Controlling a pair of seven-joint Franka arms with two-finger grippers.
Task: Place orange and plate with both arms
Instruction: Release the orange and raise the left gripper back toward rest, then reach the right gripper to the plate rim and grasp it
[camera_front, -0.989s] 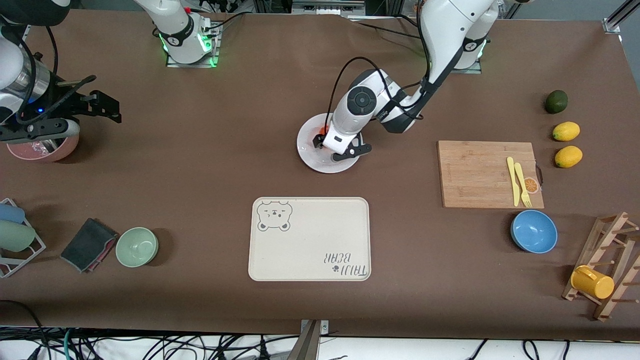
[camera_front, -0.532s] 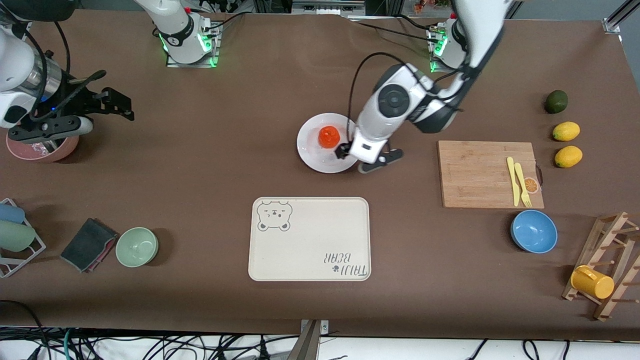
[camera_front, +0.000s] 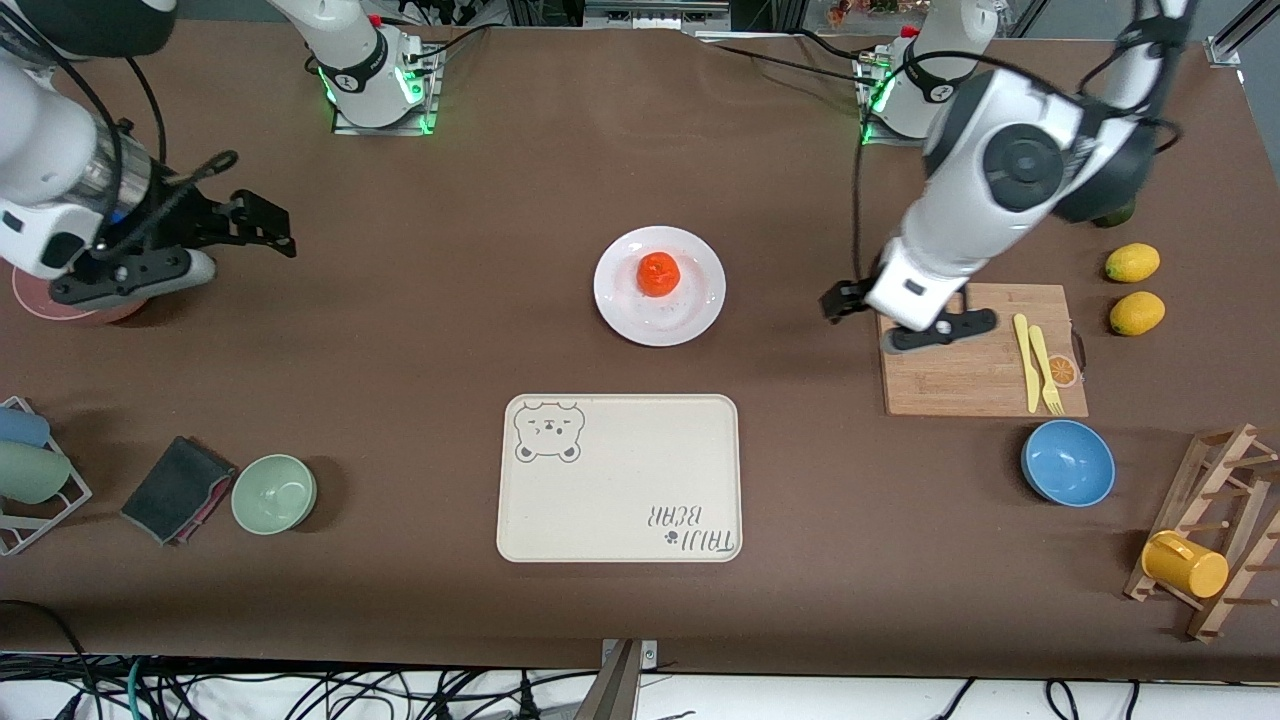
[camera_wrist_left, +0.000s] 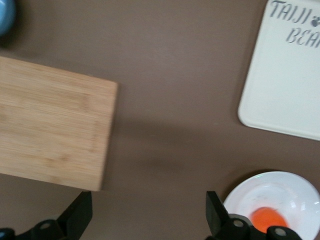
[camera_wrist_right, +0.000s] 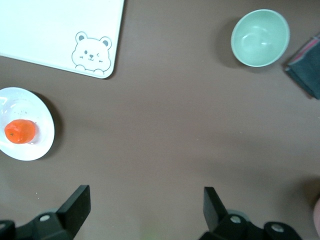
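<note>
The small round bright orange-red orange (camera_front: 659, 273) sits on the round plain white glossy plate (camera_front: 690, 312), slightly off the plate's centre toward the robots' bases. The plate rests flat on the brown counter (camera_front: 450, 330) near its middle, well clear of every counter edge, and farther from the front camera than the cream rectangular bear-printed tray (camera_front: 619, 478).

Left tool (camera_front: 908, 318): fingers spread wide, holding nothing, in the air over the edge of the rectangular bamboo cutting board (camera_front: 950, 350) that faces the plate. Right tool (camera_front: 205, 240): fingers likewise spread wide and empty, over the counter at the right arm's end, beside a pink round dish (camera_front: 40, 303) that the arm partly hides.

Handling, as a judgement:
- Orange: light, firm but yielding skin, and free to roll. Grip across its widest girth from above with moderate force; any tilt of the plate will probably set it rolling.
- Plate: rigid, glossy and therefore slippery; probably ceramic or melamine, though the views do not settle which, so treat it as breakable. The shallow rim is the only purchase. Pinch the rim with one finger above and one below, at a section clear of the orange, and keep the plate level.
</note>
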